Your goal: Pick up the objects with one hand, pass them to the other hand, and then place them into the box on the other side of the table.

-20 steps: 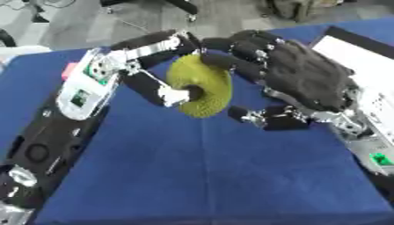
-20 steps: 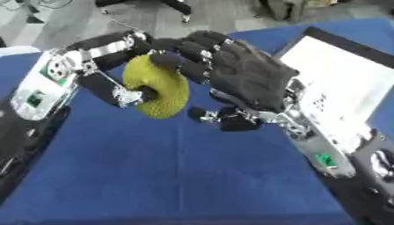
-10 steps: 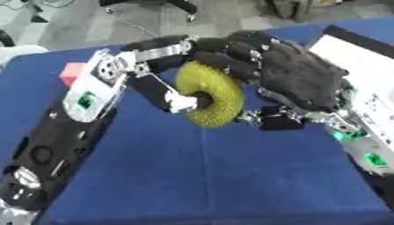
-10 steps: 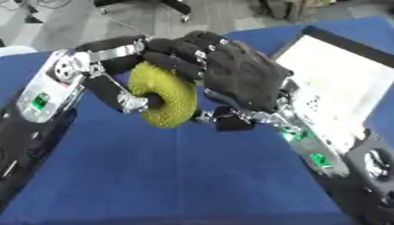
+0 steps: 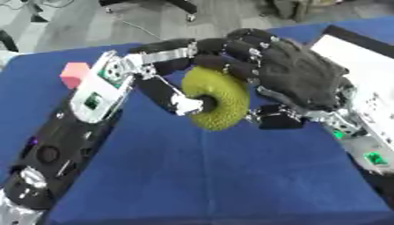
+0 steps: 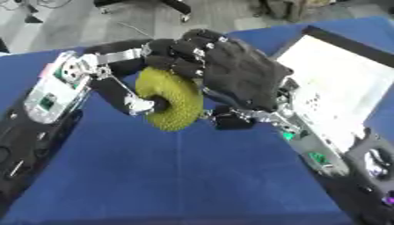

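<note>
Yellow-green ring-shaped sponge (image 5: 218, 102) hangs above the blue surface (image 5: 231, 176), held in the left hand. The left robot hand (image 5: 171, 79) curls around it, thumb through the hole. The right robot hand (image 5: 296, 79) reaches its open fingers over the top. A white box (image 6: 346, 94) sits at right, a pink block (image 5: 74, 74) at left.

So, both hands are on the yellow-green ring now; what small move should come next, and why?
Probably the right hand should close on the ring. The right hand still has its fingers open over the top of the yellow-green ring, which hangs above the blue table, and the white box lies on the right side.
</note>
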You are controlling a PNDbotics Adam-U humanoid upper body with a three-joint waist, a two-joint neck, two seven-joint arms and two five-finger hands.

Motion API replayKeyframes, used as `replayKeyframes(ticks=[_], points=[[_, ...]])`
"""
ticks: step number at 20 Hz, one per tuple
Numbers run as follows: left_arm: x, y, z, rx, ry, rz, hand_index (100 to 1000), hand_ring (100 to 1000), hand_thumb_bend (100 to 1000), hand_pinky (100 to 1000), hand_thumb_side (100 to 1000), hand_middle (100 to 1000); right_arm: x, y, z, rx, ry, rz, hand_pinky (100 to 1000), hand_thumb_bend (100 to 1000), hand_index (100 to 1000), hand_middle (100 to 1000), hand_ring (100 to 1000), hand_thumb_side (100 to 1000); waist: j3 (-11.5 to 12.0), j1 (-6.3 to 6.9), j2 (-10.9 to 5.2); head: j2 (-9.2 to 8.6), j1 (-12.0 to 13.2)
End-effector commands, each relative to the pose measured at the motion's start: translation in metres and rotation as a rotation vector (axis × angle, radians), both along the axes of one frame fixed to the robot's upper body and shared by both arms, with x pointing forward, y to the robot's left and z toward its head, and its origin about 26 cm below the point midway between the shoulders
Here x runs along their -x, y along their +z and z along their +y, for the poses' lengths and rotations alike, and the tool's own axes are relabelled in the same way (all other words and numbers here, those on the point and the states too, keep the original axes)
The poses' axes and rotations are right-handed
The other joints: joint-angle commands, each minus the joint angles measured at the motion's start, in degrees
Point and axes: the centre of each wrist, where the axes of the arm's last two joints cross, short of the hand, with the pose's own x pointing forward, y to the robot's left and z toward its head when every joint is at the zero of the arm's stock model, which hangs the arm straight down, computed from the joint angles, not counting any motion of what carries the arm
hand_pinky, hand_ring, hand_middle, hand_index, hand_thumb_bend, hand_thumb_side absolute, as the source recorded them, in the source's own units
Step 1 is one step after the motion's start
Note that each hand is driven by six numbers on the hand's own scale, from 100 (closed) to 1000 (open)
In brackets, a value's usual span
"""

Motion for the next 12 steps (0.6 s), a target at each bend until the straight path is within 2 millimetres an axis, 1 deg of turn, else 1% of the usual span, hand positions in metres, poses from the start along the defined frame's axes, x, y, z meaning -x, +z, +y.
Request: replayKeyframes(ticks=[1,4,6,7,8,9,10,11,12], points=[[0.0033,0.0130,-0.0151,-0.035,-0.136,-0.137,518,390,100,530,251,394,0.0043,0.0042,0.0052,-0.020,0.034,-0.002,857,317,808,917,858,100,-0.1,-0.37,-0.58,-0.15,0.0],[0.0008,0.0104,-0.0140,-0.040,-0.125,-0.137,518,390,100,530,251,394,0.0045,0.0033,0.0054,-0.044,0.046,0.011,849,282,710,906,852,100,-0.1,-0.35,-0.56,-0.15,0.0],[-0.0005,0.0092,-0.0135,-0.040,-0.120,-0.134,518,390,100,530,251,394,0.0045,0.0031,0.0055,-0.062,0.054,0.019,844,239,658,901,850,100,-0.1,-0.33,-0.54,-0.15,0.0],[-0.0009,0.0088,-0.0135,-0.040,-0.119,-0.133,518,390,100,530,252,394,0.0045,0.0029,0.0055,-0.072,0.057,0.024,842,210,640,898,850,100,-0.1,-0.32,-0.53,-0.15,-0.1],[-0.0012,0.0084,-0.0137,-0.039,-0.119,-0.131,520,392,100,531,251,396,0.0046,0.0026,0.0055,-0.084,0.060,0.031,838,128,594,894,848,100,-0.1,-0.31,-0.52,-0.15,-0.1],[-0.0013,0.0081,-0.0140,-0.039,-0.119,-0.130,525,396,100,534,251,401,0.0046,0.0023,0.0055,-0.096,0.063,0.039,832,100,548,885,846,100,-0.1,-0.31,-0.51,-0.15,-0.1],[-0.0013,0.0077,-0.0142,-0.039,-0.119,-0.128,532,399,100,537,250,407,0.0047,0.0018,0.0054,-0.113,0.067,0.048,831,100,523,881,847,100,-0.1,-0.31,-0.51,-0.15,-0.2],[-0.0013,0.0073,-0.0145,-0.039,-0.120,-0.127,551,408,100,544,250,427,0.0047,0.0014,0.0051,-0.130,0.070,0.058,828,100,474,870,849,100,-0.1,-0.31,-0.50,-0.15,-0.2],[-0.0014,0.0068,-0.0147,-0.040,-0.120,-0.127,565,413,100,549,250,440,0.0047,0.0008,0.0048,-0.144,0.071,0.070,829,100,445,863,851,100,-0.1,-0.31,-0.50,-0.15,-0.2]])
